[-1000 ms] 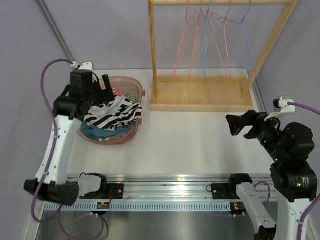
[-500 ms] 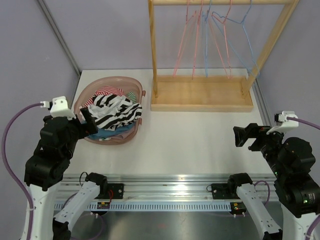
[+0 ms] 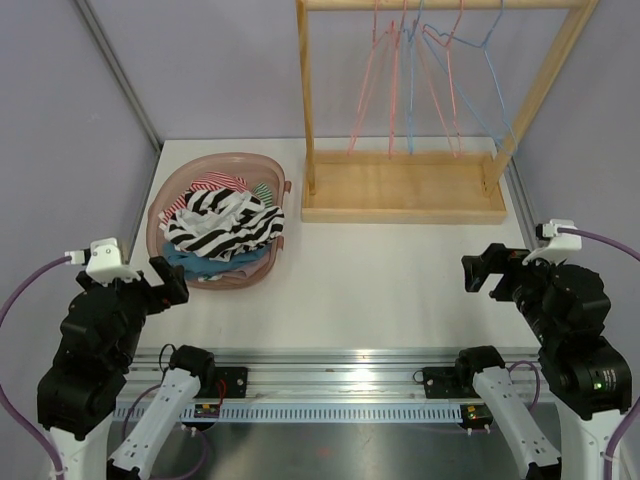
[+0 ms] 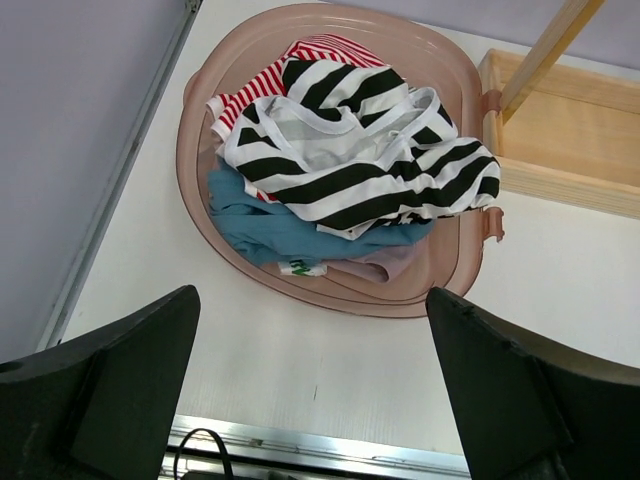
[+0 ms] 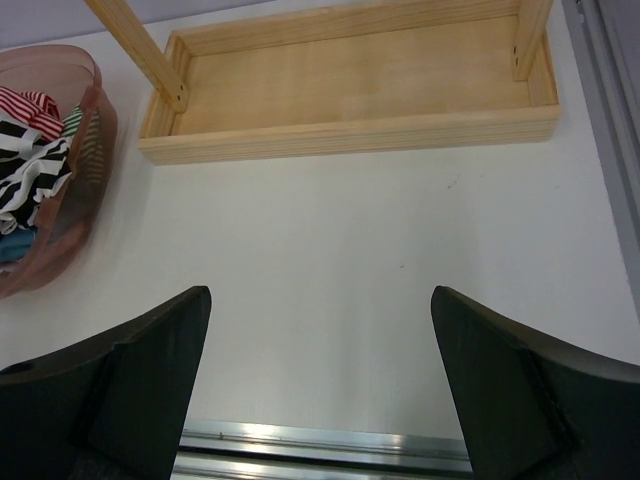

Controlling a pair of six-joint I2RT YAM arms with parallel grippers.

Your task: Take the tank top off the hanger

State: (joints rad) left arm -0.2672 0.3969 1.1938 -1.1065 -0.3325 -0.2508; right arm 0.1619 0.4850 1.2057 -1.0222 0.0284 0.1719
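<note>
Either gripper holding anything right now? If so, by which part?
Nothing is held. The left gripper and right gripper are both open and empty. The striped tank top lies loose in the pink basket, and neither gripper touches it.

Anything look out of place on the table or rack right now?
Nothing is spilled or damaged. The only oddity is that the striped tank top, heaped on the clothes in the pink basket, slumps over the rim nearest the wooden rack. The wire hangers all hang bare.

Black-and-white striped tank top [image 4: 360,180] lies crumpled atop clothes [image 4: 260,225] in the pink basket [image 4: 192,140].
</note>
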